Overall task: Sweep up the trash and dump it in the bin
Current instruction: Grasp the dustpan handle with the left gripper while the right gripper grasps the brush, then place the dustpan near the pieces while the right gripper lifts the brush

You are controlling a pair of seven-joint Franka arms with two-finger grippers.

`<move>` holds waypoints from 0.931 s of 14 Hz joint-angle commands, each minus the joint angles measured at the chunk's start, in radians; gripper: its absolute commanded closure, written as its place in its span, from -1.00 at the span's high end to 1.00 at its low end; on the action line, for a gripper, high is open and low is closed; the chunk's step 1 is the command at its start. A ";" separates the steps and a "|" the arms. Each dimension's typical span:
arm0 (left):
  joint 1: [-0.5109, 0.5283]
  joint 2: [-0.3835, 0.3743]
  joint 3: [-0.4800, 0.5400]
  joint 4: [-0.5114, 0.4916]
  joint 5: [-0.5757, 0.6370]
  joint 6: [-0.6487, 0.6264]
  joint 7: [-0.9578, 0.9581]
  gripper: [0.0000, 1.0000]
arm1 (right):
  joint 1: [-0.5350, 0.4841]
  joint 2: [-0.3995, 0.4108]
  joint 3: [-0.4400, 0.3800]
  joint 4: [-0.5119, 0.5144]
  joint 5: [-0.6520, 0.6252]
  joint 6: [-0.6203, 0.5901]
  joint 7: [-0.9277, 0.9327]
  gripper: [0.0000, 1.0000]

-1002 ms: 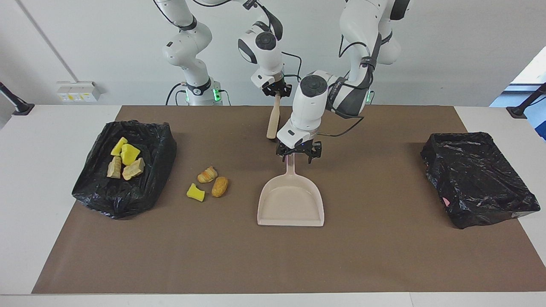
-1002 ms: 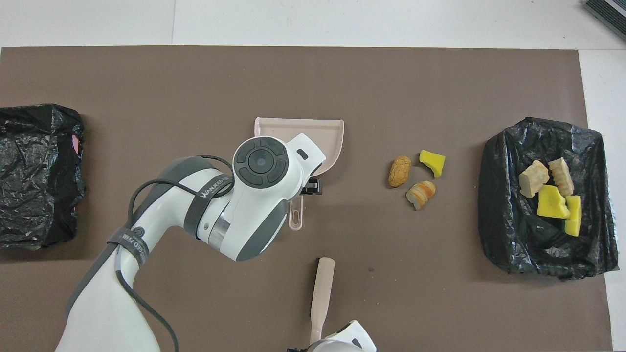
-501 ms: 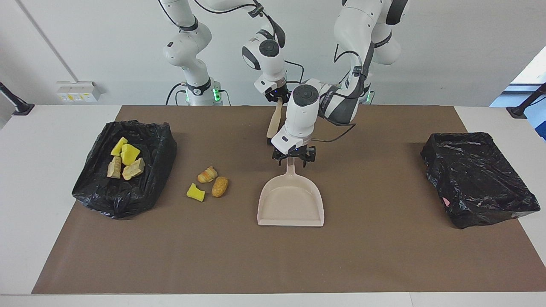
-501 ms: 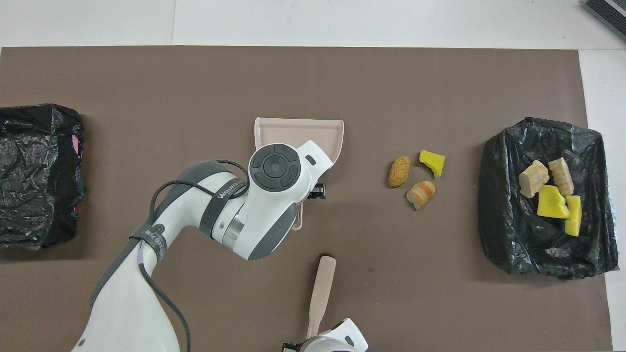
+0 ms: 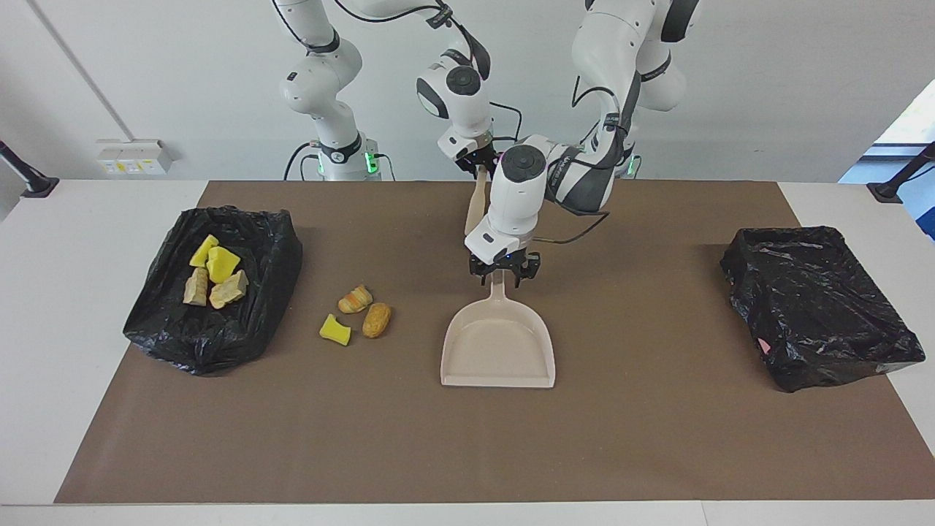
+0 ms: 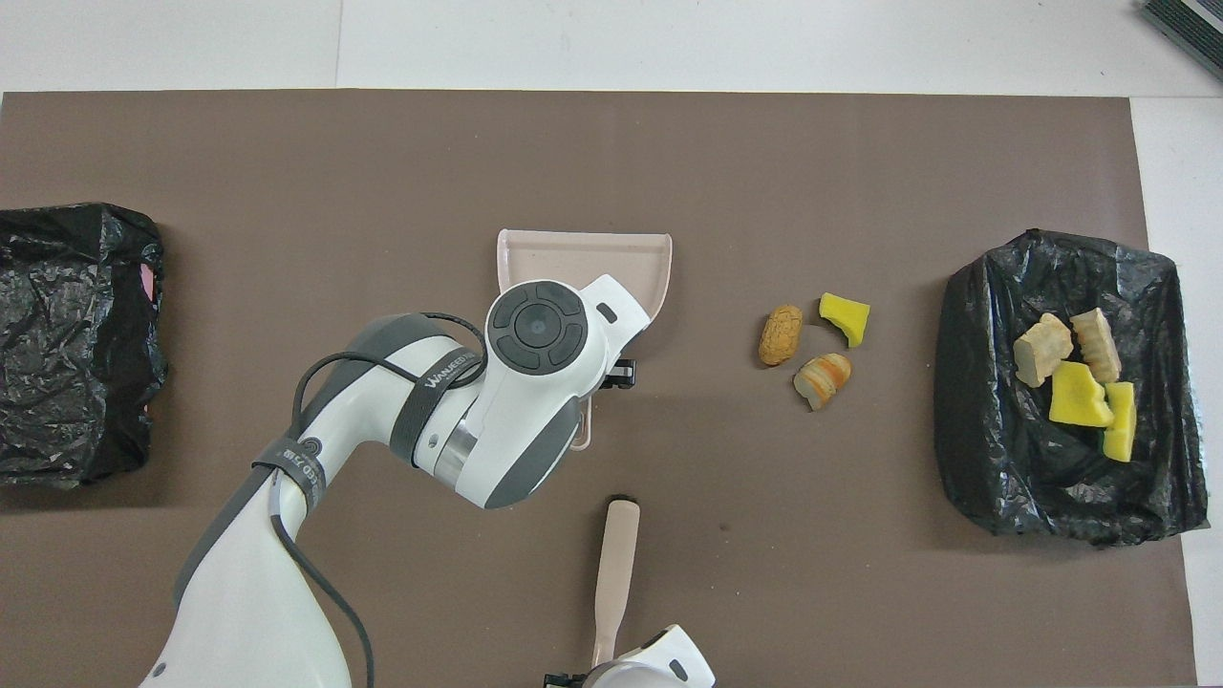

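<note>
The left pincer (image 5: 505,276) has narrowed round the dustpan (image 5: 499,343) handle beneath it; right pincer (image 5: 478,162) has opened round the brush (image 6: 611,573), so sweeping nears.

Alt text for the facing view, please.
The left gripper is at the handle of a beige dustpan lying mid-table; the right gripper is at a brush. Three trash pieces lie beside a bin holding four more.

My arms are white and grey. The dustpan (image 5: 497,351) and brush (image 6: 611,573) are beige, the mat (image 5: 657,438) brown, both bins (image 5: 212,336) black, the trash (image 5: 335,329) yellow and tan-orange.
</note>
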 commanded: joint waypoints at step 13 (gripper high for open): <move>-0.001 -0.038 0.023 0.000 0.081 -0.071 0.096 -1.00 | -0.011 -0.042 0.003 0.015 0.017 -0.029 -0.003 0.09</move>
